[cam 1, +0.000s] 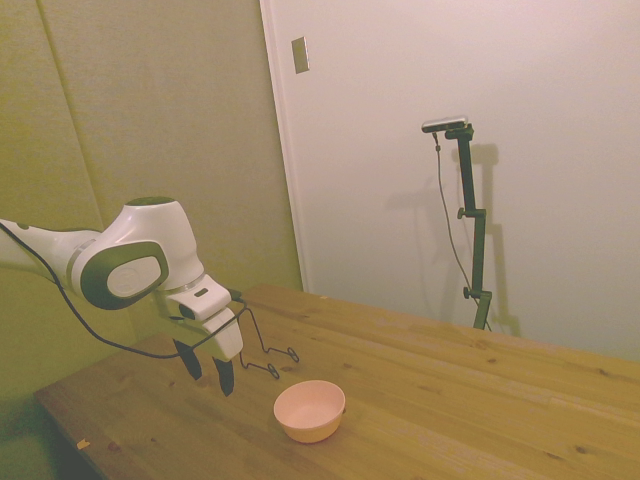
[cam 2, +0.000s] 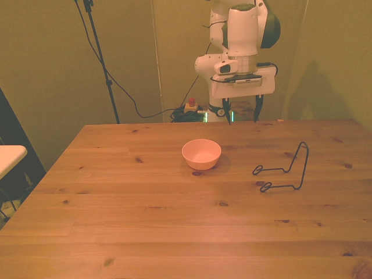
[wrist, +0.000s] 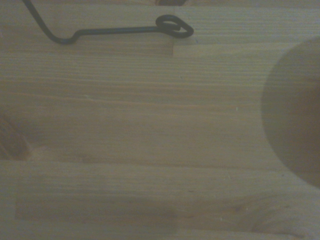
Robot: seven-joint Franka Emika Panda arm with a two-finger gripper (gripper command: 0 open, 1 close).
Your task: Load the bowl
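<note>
Wooden worktop [cam 2: 145,221], wide plank surface, carrying only two loose items. White arm [cam 1: 130,262] reaching in low over the far edge, wrist pointed down, likely parked above the surface for a straight drop onto a target.

Jaws [cam 2: 241,113] apart, nothing between them, hanging clear above the worktop in both the side and front views. In the front view, sitting at about 1 o'clock from the bowl, well apart from it and not yet lined up over it.

Bowl [cam 2: 201,154] upright, mouth up, pale pink, roughly centre of the worktop in the front view, resting flat and untouched. Nothing visible inside. Open side up suits a rim pinch from above, probably the intended pickup. Also seen as a dark curved edge in the wrist view [wrist: 295,125], blurred.

Wire rack [cam 2: 288,171], thin black, standing on two looped feet with one upright hoop, at about 3 o'clock from the bowl in the front view, near but not touching. One looped foot [wrist: 174,26] sharp in the wrist view. Likely the place for loading the bowl, hoop serving as the backrest.

Loading apparently not yet started: bowl on worktop, rack bare.
</note>
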